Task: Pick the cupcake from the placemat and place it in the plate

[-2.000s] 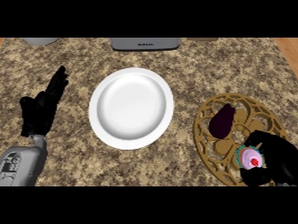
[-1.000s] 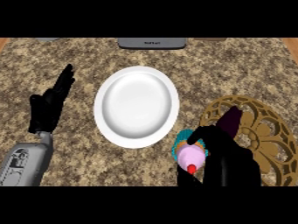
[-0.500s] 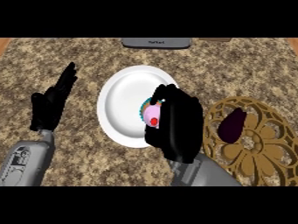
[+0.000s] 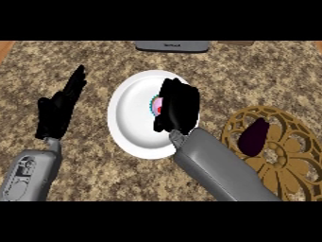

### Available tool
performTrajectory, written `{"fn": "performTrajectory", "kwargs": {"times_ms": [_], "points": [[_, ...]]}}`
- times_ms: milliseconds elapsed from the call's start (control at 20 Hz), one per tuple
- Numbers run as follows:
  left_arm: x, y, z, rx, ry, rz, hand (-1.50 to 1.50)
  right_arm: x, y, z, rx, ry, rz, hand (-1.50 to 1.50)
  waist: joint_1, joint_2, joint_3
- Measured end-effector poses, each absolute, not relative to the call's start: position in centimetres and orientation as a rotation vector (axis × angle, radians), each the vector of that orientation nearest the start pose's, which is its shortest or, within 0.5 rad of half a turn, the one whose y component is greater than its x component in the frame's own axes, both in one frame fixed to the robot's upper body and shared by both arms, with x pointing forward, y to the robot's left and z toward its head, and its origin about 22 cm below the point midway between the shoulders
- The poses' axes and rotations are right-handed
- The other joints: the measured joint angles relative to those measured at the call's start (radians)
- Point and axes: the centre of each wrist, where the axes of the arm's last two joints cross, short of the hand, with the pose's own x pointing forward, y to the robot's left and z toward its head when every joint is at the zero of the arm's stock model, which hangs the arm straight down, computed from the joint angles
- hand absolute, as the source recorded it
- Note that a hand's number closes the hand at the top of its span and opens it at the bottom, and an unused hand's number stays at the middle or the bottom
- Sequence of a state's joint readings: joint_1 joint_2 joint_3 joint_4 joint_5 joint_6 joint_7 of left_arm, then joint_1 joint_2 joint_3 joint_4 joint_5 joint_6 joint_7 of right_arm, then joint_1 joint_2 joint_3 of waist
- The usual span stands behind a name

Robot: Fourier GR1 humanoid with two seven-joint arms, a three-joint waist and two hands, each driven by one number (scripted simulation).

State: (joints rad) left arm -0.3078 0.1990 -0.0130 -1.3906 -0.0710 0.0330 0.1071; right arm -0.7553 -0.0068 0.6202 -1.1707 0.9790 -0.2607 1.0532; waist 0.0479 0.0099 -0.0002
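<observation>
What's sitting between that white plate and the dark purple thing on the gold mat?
In the head view, the robot's right hand and grey forearm cross between the plate and the eggplant, over bare counter.

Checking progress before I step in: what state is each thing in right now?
cupcake: held by the right hand over the plate, mostly hidden.
right hand: fingers curled round the cupcake.
left hand: open, fingers up, resting at the left.
plate: on the counter, white; whether the cupcake touches it cannot be told.
placemat: on the counter at the right.
dark purple object: lying on the placemat.

Cupcake [image 4: 156, 104] over plate [image 4: 130, 111]; placemat [image 4: 289, 163] right
</observation>
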Motion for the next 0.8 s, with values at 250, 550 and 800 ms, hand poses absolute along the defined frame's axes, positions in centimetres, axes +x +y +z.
{"fn": "performTrajectory", "kwargs": {"times_ms": [250, 550, 800], "points": [[31.5, 23.8, 4.3, 0.169, -1.580, -0.267, 0.00, 33.3, -2.2, 6.2, -0.997, -1.239, 0.682, -1.50, 0.017, 0.006, 0.001], [31.8, 23.1, 4.5, 0.160, -1.589, -0.275, 0.00, 34.6, -2.1, 5.2, -0.911, -1.267, 0.559, -1.50, 0.029, 0.008, 0.001], [31.5, 23.4, 4.6, 0.164, -1.581, -0.278, 0.00, 34.6, -1.9, 5.7, -0.828, -1.406, 0.375, -1.50, 0.025, 0.005, 0.002]]}}
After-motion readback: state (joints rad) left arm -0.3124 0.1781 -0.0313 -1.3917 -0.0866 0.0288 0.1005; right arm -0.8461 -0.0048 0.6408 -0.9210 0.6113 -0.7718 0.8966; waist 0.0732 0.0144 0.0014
